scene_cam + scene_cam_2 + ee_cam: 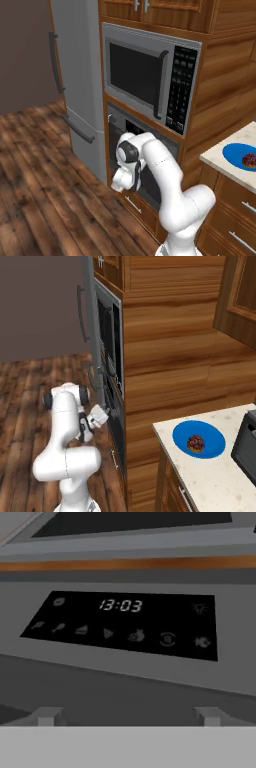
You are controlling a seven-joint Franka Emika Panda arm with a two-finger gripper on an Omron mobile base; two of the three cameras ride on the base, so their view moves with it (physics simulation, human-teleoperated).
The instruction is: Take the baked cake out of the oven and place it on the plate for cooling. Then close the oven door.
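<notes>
already the baked cake (195, 443) sits on the plate (212, 449) on the table (210, 483), well off to the gripper's (101, 416) right. gripper spread wide, holding nothing, right against the oven door (150, 175), which looks shut, facing the oven (125, 623) display.

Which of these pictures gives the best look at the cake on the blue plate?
The right base view: the cake sits whole near the middle of the plate, on the counter. In the left base view the cake is at the picture's right edge, partly cut off. The hand view faces the oven's display instead.
</notes>
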